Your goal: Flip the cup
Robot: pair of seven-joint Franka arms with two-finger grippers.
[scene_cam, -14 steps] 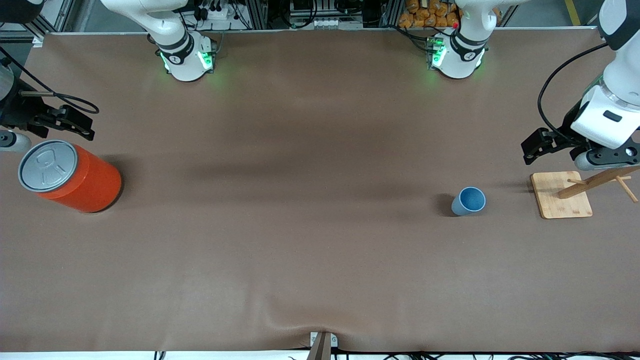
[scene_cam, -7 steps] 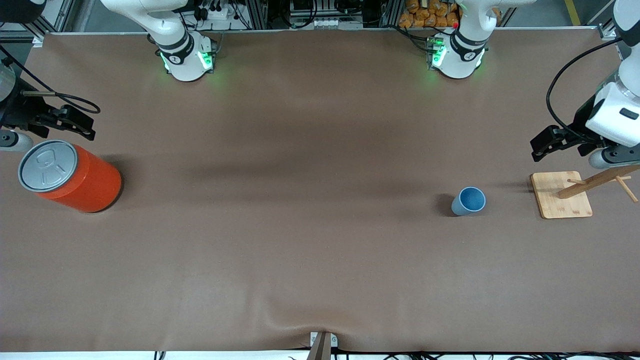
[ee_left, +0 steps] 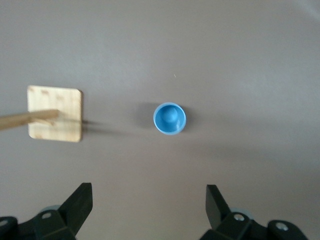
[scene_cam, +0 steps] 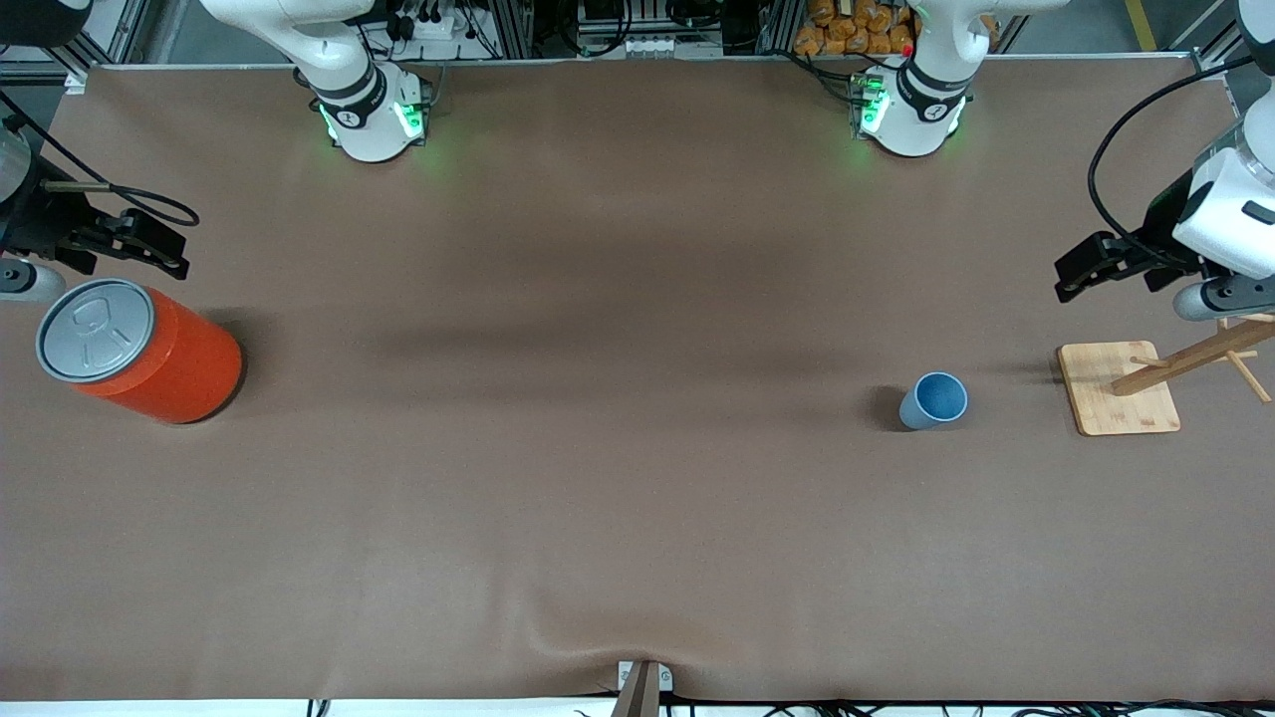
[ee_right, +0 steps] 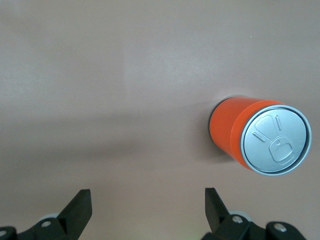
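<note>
- The table [scene_cam: 637,518] is covered in a brown mat with a few things spread well apart on it; the cup stands out in the open, so you have room to come at it from any side.
- The orange can [scene_cam: 139,351] stands upright at the right arm's end, with its grey lid up. It plays no part here, so keep clear of it.
- The right gripper [scene_cam: 149,244] hangs over the table edge beside the can, its fingers spread wide with nothing between them. That arm waits.
- The left gripper [scene_cam: 1081,269] is up in the air over the left arm's end of the table, beside the rack. Its fingers [ee_left: 80,205] are spread wide and hold nothing.
- The wooden rack [scene_cam: 1118,388] is a square board with an upright post that has short side pegs, and it sits near the cup, toward the left arm's end. Watch that post when you swing the wrist.
- The blue cup [scene_cam: 934,400] stands upright with its mouth up, and the left wrist view looks straight down into it [ee_left: 169,118]. That fits either a cup already turned upright or one due to go mouth-down, so settle which before you commit.
- If you do grip it, I'd take the wall squarely at mid-height, lift it clear of the mat before rotating, and set it down flat so it doesn't roll.
</note>
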